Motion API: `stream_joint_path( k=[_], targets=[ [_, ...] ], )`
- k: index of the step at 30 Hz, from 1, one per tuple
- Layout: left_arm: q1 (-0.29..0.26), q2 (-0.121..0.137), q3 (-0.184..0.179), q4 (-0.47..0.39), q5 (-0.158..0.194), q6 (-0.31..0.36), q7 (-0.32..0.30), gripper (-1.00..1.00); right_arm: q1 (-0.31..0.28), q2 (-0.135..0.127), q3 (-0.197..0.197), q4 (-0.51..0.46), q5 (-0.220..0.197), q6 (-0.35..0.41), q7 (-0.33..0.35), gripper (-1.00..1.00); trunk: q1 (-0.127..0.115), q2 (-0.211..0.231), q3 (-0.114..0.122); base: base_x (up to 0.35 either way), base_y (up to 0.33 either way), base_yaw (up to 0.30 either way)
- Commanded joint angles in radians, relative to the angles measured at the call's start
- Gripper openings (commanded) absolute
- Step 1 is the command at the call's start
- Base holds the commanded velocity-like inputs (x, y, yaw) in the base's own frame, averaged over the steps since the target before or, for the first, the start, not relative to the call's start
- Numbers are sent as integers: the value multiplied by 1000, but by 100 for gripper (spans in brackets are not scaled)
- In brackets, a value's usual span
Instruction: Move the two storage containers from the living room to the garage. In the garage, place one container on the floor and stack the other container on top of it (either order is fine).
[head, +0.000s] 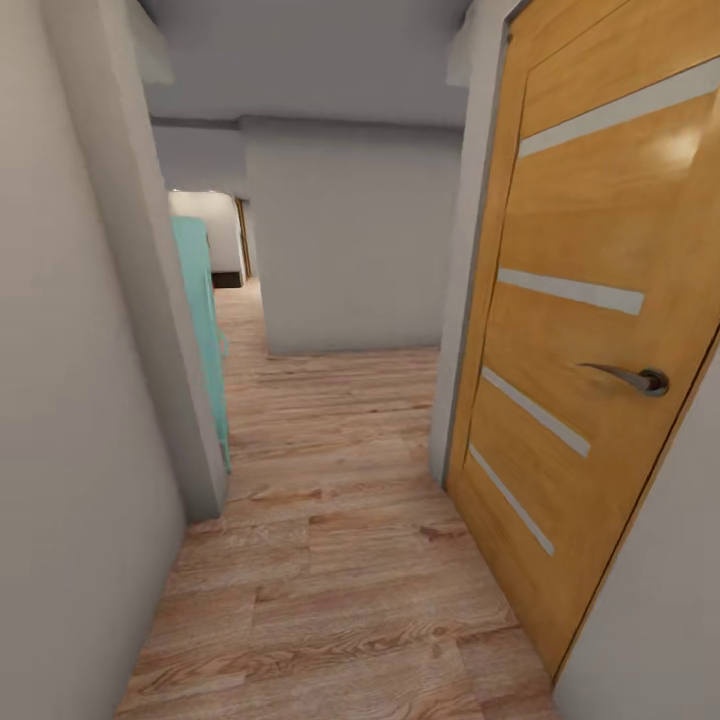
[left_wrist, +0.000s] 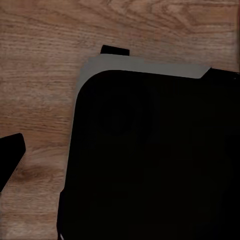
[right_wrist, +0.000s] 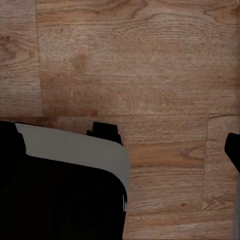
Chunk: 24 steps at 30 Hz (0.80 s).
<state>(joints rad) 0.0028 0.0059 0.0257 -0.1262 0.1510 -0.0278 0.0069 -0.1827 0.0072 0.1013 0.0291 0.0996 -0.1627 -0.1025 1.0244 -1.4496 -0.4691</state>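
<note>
Head view: a narrow hallway with a wood-plank floor (head: 340, 560), pale grey walls (head: 350, 240), and an orange-wood door (head: 590, 330) with glass slats and a metal handle (head: 628, 377) standing closed at the right; a teal panel (head: 200, 320) edges the left wall further along.
Robot: on its way through the corridor, carrying nothing that can be seen.
Containers: not in these pictures, so their place cannot be told; neither the living room nor the garage can be made out.
Container look: nothing to report from here; shape, colour and rim cannot be checked.
Handling (judgement): open plastic bins of this kind are likely light and fairly stiff, with smooth sides that could slip; a hold on the rim or a short end wall seems safest.
Left wrist view: a dark rounded body of the robot (left_wrist: 150, 160) over plank flooring, with a black tip at the edge (left_wrist: 10, 155), perhaps a finger; whether the left gripper is parted or closed cannot be told.
Right wrist view: planks, a dark body with a grey band (right_wrist: 60, 185), a black sliver at the edge (right_wrist: 234, 150); the right gripper's state cannot be told either.
</note>
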Motion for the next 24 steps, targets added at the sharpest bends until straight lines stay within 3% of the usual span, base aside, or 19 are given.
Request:
stream_joint_path(
  k=[1,24],
  targets=[
    [0,0,2,-1,5,-1,1,100,-1,-1,6,3,11,-3,-6,100,1,0,-1,322,0,0],
    [0,0,1,-1,5,-1,1,100,-1,8,6,3,10,-1,0,100,1,0,-1,322,0,0]
  ],
)
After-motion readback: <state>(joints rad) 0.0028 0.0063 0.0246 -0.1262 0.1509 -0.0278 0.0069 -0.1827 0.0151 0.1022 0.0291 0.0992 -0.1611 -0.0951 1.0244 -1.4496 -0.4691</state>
